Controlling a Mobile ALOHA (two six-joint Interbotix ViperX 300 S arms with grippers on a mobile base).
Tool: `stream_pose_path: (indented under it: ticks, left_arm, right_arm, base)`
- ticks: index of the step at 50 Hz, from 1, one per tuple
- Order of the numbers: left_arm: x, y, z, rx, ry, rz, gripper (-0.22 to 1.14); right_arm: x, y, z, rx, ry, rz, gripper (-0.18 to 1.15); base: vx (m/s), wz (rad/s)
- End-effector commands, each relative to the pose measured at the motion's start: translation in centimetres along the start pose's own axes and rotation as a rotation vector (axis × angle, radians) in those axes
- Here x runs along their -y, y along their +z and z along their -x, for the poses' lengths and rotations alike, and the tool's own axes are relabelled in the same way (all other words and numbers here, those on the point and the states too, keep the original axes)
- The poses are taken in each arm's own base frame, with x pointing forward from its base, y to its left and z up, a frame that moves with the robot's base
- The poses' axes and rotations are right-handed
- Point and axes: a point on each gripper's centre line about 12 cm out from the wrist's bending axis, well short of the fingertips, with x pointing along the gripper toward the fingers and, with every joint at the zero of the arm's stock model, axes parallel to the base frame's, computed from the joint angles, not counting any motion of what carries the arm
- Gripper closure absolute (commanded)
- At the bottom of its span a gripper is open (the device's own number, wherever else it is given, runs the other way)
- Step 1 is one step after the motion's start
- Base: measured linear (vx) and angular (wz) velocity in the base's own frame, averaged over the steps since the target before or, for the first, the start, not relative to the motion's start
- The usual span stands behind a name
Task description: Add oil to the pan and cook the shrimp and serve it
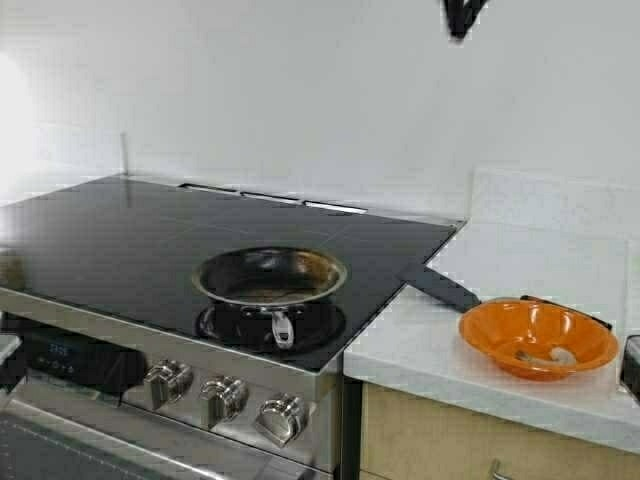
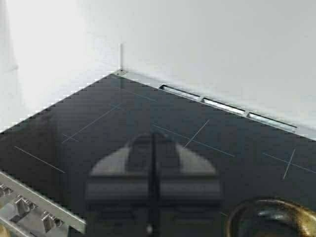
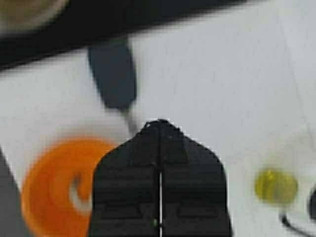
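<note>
The steel pan (image 1: 270, 275), dark and browned inside, sits on the black cooktop with its short handle toward the knobs; its rim (image 2: 271, 217) also shows in the left wrist view. The pale curled shrimp (image 1: 555, 355) lies in an orange bowl (image 1: 538, 337) on the white counter to the right, and shows again (image 3: 78, 193) in the right wrist view. The oil (image 3: 275, 186) appears as a blurred yellow patch on the counter. My left gripper (image 2: 153, 136) hangs shut over the bare cooktop beside the pan. My right gripper (image 3: 159, 123) is shut above the counter, between bowl and oil. Neither holds anything.
A black spatula (image 1: 440, 287) lies across the edge between cooktop and counter, behind the bowl. Steel knobs (image 1: 225, 398) line the stove front. A white wall stands close behind the stove (image 1: 120, 230). The counter (image 1: 420, 340) ends at a front edge above a wooden cabinet.
</note>
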Motion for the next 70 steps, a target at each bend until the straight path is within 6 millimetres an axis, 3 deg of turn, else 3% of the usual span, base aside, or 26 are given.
stream_pose_path:
  ticks: [1,16,19,26,31,38,56,70]
  left_arm:
    - [0.0,0.9,-0.2,0.023,0.000,0.000,0.89]
    - [0.0,0.9,-0.2,0.025,0.000,0.000,0.89]
    - [0.0,0.9,-0.2,0.025,0.000,0.000,0.89]
    - [0.0,0.9,-0.2,0.023,0.000,0.001,0.89]
    - [0.0,0.9,-0.2,0.023,0.001,0.003,0.89]
    - [0.0,0.9,-0.2,0.023,0.001,0.003,0.89]
    - [0.0,0.7,-0.2,0.018,-0.001,0.037,0.89]
    - [0.0,0.6,-0.2,0.015,0.000,0.038,0.89]
  right_arm:
    - [-3.9,0.4,-0.7,-0.066,-0.120,0.101,0.90]
    - [-15.5,-2.9,-5.3,-0.129,-0.210,0.023,0.84]
    - [-17.4,-4.0,-6.2,-0.145,-0.244,0.040,0.74]
    - [-20.7,-6.9,-8.8,-0.223,-0.350,0.079,0.32]
    - [-22.8,-8.5,-10.2,-0.244,-0.413,0.125,0.09]
    - [-24.1,-9.8,-11.8,-0.212,-0.473,0.119,0.08]
    - [-24.5,-13.4,-14.7,-0.246,-0.565,0.125,0.08]
    - [-25.0,-14.4,-15.6,-0.265,-0.571,0.119,0.08]
  base:
    - [0.00,0.00]
    - [0.00,0.00]
    - [0.00,0.00]
    - [0.00,0.00]
    - [0.00,0.00]
    - [0.00,0.00]
    - [0.00,0.00]
    - [0.00,0.00]
